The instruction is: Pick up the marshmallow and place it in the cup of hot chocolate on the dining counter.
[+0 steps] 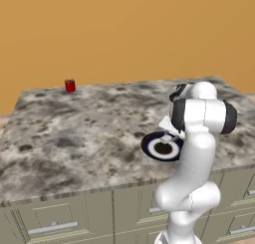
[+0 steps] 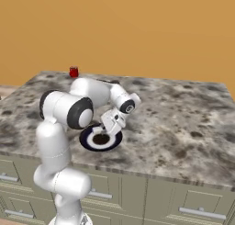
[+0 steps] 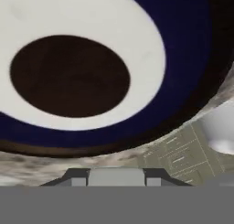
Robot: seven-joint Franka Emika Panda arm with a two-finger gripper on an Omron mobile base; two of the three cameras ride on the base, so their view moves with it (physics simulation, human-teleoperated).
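Down over the plate [image 2: 87, 141] near the counter [image 1: 74, 138] front edge, the fingers [image 2: 103, 130] were well apart. Whether the marshmallow was gripped could not be made out; it was hidden by the hand. The cup of hot chocolate [image 1: 69, 85] was seen far back.

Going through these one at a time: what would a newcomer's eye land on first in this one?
First the white arm, folded over the near edge of the mottled dining counter, its pincer low over a round plate with a dark blue rim and dark centre. Next the small red cup, alone at the counter's far left corner, well away from the plate.
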